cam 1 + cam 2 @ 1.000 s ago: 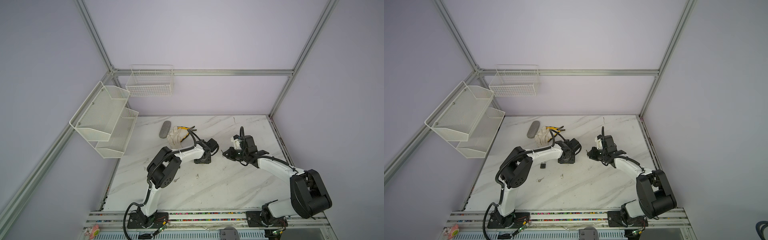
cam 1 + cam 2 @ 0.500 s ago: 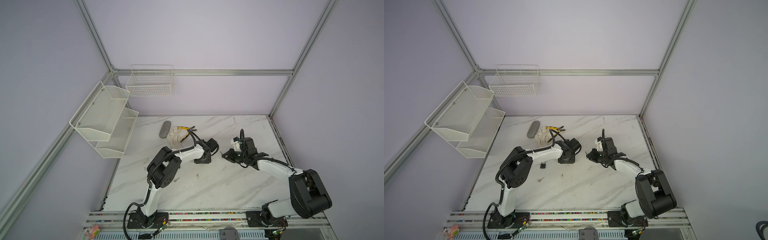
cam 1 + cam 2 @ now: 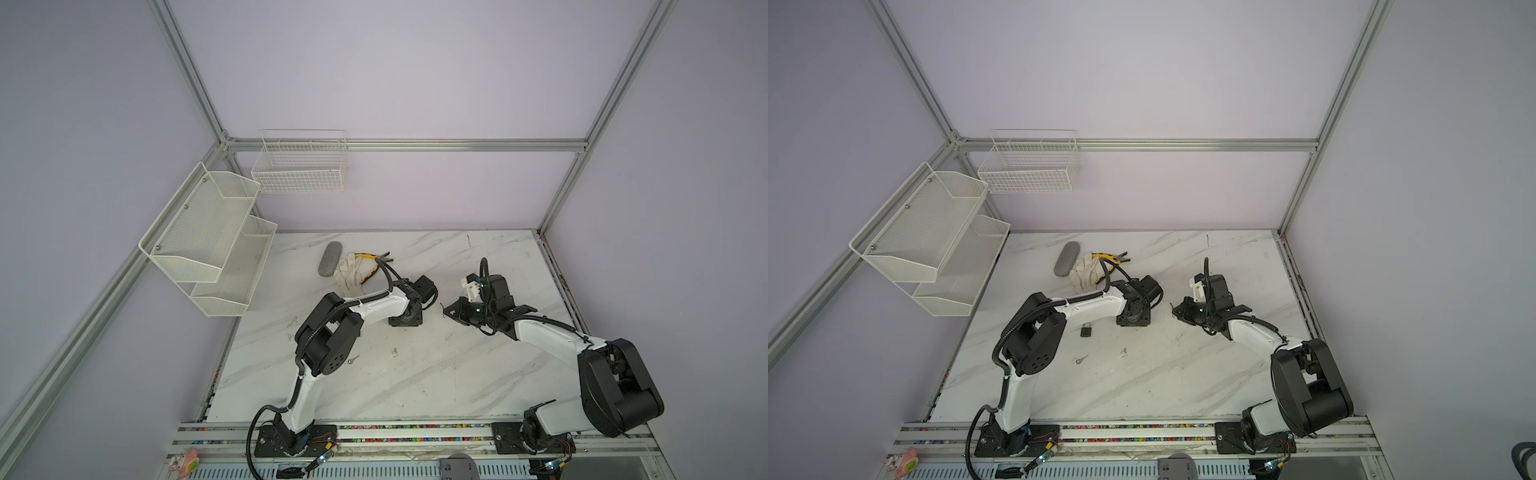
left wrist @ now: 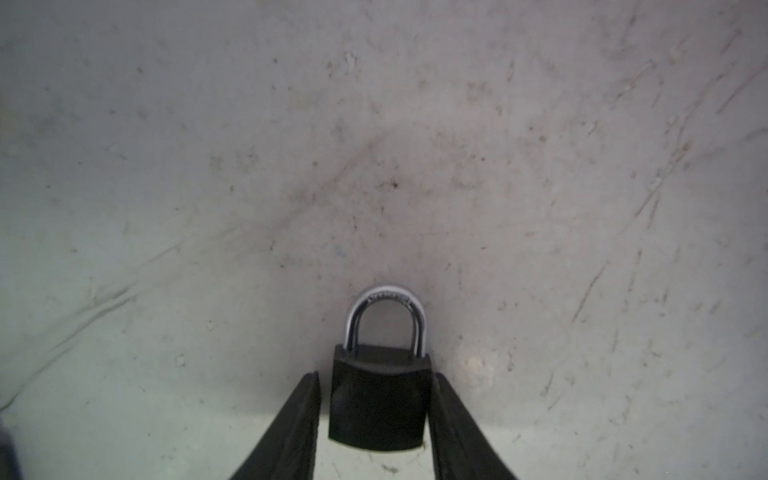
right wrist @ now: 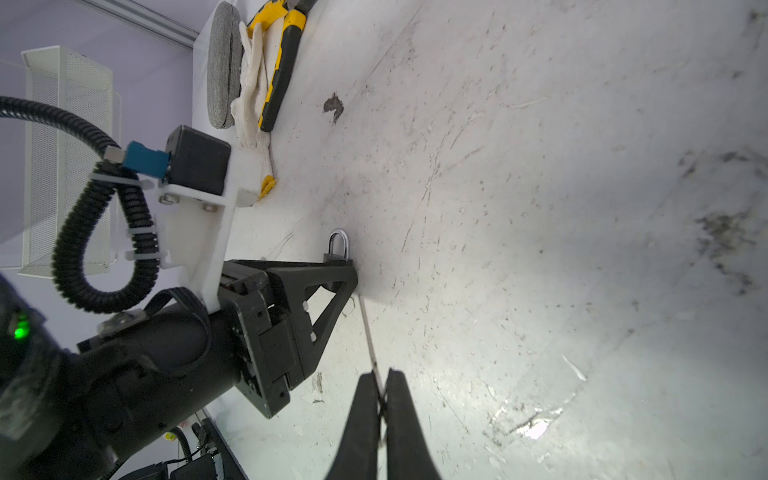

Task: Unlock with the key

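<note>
A black padlock (image 4: pixel 379 399) with a silver shackle (image 5: pixel 340 243) sits between the fingers of my left gripper (image 4: pixel 376 378). One finger touches its side and a thin sliver of table shows at the other. That gripper (image 3: pixel 405 320) points straight down at the marble table (image 3: pixel 1183 374), and in both top views it hides the lock. My right gripper (image 5: pixel 381 399) is shut on a thin metal key (image 5: pixel 370 345). The key's blade points at the lock's hidden underside and ends just short of the left fingers (image 5: pixel 332 274). In a top view the right gripper (image 3: pixel 1176 309) faces the left one across a small gap.
A grey oblong pad (image 3: pixel 329 259), a white glove (image 3: pixel 349 274) and yellow-handled pliers (image 3: pixel 372 262) lie at the back. A loose key (image 3: pixel 1080 360) and a small dark lock-like item (image 3: pixel 1086 331) lie by the left arm. White mesh shelves (image 3: pixel 208 245) and a wire basket (image 3: pixel 299 166) hang on the walls.
The right gripper has shifted a little nearer the front and towards the left gripper, carrying the key. The left fingers have closed in slightly on the padlock.
</note>
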Tool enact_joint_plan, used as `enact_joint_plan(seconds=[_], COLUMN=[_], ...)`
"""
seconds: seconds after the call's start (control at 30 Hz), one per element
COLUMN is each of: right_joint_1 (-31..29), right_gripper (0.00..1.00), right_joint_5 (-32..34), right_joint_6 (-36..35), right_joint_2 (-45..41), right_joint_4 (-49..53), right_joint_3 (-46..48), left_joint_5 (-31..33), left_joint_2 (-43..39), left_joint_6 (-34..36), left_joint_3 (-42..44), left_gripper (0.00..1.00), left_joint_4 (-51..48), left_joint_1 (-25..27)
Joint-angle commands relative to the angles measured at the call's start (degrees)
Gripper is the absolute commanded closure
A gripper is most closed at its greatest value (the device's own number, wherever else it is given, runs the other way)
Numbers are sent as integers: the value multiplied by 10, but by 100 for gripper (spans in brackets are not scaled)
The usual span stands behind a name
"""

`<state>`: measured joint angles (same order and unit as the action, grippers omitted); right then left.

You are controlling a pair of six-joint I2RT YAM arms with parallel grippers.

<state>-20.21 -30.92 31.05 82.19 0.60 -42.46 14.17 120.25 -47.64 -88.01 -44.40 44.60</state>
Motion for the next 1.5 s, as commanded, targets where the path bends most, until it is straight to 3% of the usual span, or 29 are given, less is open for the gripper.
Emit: enact_joint_plan(seconds=[0.0, 0.77, 1.17, 1.47], right_joint_1=[-3, -2, -16, -83], right_gripper=[100, 100, 100, 100], right_joint_5=[-3, -5, -4, 40], right_joint_6=[2, 2, 2, 81], right_joint_2=[-3, 2, 2, -26], right_joint_4=[-12, -16, -11, -117], right_joint_3=[3, -1, -2, 45], left_joint_5=[-23, -40, -25, -25], left_joint_2=[28, 38, -40, -147], left_joint_6=[7, 13, -9, -90], left_joint_3=[-15, -6, 14, 86], left_gripper=[57, 64, 83, 100], left_joint_4=[8, 29, 41, 95], left_joint_1=[-7, -12, -17, -34])
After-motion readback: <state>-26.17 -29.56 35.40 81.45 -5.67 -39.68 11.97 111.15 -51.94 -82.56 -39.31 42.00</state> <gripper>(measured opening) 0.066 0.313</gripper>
